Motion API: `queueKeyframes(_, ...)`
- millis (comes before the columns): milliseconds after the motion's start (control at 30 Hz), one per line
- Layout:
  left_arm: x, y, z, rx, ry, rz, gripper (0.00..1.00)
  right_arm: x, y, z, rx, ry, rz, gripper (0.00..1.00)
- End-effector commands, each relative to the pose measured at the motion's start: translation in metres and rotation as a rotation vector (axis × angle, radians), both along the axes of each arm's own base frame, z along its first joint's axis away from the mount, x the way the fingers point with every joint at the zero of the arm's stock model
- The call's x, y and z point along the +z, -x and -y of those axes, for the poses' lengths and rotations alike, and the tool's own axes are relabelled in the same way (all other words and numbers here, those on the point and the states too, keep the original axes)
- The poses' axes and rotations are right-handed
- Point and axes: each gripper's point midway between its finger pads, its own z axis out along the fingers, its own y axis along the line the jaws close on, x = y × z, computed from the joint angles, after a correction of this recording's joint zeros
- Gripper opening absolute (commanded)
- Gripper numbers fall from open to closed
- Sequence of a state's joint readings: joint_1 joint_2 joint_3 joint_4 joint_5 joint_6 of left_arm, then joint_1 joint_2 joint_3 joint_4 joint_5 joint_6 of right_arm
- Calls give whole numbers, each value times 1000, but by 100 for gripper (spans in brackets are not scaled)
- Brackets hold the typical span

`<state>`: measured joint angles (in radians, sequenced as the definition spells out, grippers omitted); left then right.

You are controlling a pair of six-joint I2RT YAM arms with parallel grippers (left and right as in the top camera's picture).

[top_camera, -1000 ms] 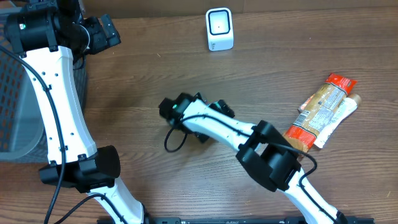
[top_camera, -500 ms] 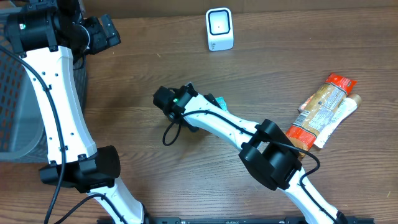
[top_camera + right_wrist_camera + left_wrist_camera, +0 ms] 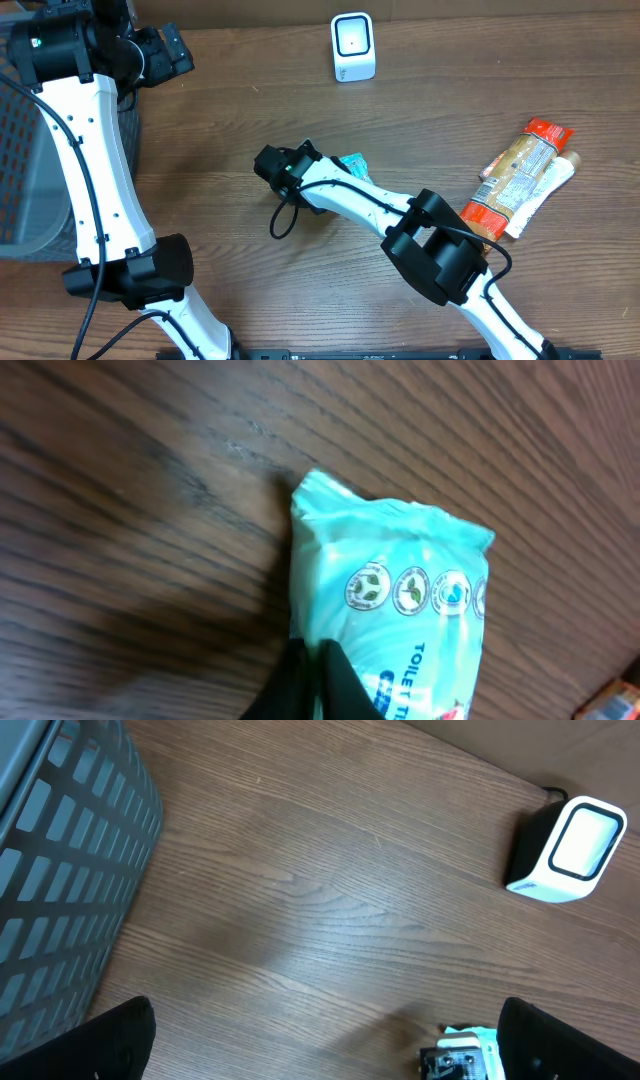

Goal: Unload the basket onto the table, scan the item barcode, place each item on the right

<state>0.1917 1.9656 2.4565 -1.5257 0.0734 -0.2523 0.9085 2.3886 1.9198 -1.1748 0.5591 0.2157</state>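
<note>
Teal packet [image 3: 390, 610]: flat on mid-desk [image 3: 450, 110], well apart from the white scanner [image 3: 353, 47]; we judge it needs carrying there.
Right pincer [image 3: 312, 675]: together at the packet's edge; we cannot confirm a pinch.
Left pincer [image 3: 325, 1040]: wide apart, holding nothing.

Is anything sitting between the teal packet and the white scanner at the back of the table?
No. In the overhead view the stretch from the teal packet to the white scanner is bare wooden table; nothing lies on it.
</note>
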Motion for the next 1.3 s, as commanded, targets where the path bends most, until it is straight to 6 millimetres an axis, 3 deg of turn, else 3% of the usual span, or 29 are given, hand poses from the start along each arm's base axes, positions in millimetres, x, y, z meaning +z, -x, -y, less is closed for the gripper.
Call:
queueKeyframes(0, 5, -2, 0, -2, -7, 19, 100, -18, 15, 11, 44, 27, -125, 4)
queueKeyframes(100, 5, -2, 0, -2, -8, 18, 100, -10, 27, -4, 78, -21, -192, 4)
queueKeyframes(167, 5, -2, 0, -2, -8, 18, 100, 7, 34, -22, 74, -114, -234, 4)
queueKeyframes(267, 5, -2, 0, -3, -7, 19, 100, 50, 40, -53, 51, -329, -307, 4)
queueKeyframes(367, 5, -2, 0, -2, -8, 18, 100, 109, 39, -83, 30, -625, -389, 4)
queueKeyframes(467, 5, -2, 0, -3, -7, 19, 100, 151, 34, -94, -7, -885, -500, 4)
queueKeyframes(567, 5, -2, 0, -2, -8, 18, 100, 168, 30, -95, -19, -1061, -639, 4)
queueKeyframes(700, 5, -2, 0, -2, -8, 18, 100, 151, 21, -89, -69, -1189, -766, 4)
queueKeyframes(767, 5, -2, 0, -2, -7, 19, 100, 128, 18, -84, -131, -1232, -821, 4)
queueKeyframes(967, 5, -2, 0, -2, -8, 18, 100, 80, 32, -84, -231, -1332, -952, 4)
queueKeyframes(1100, 5, -2, 0, -2, -8, 18, 100, 63, 27, -75, -270, -1262, -880, 4)
queueKeyframes(1267, 5, -2, 0, -2, -7, 19, 100, 53, 3, -52, -335, -1089, -659, 4)
